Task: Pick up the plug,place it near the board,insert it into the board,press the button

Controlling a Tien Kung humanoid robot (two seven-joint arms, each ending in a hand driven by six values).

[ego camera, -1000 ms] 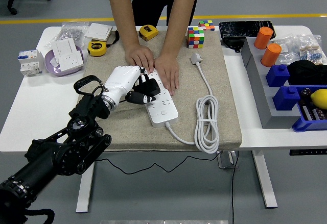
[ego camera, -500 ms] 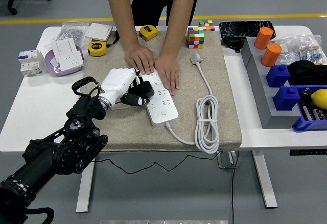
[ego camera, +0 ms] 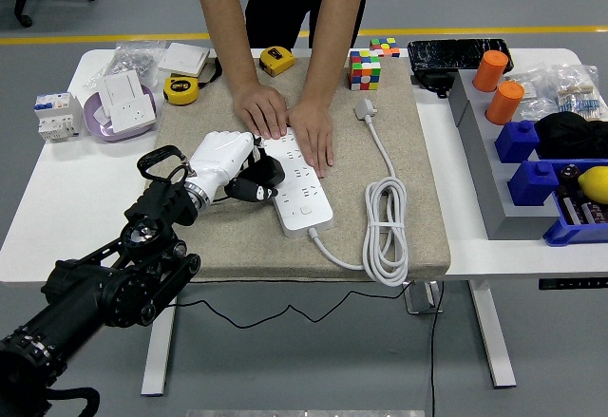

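Reaching in from the lower left, the black arm ends in the white left hand, whose fingers are curled around the black plug. The plug is held at the left edge of the white power strip, touching it or very close; I cannot tell if its pins are inside a socket. The strip is a long, smooth plastic bar lying on a rough beige felt mat, and its thick white cable lies coiled in loops on the right. A person's two hands lie flat on the far end of the strip.
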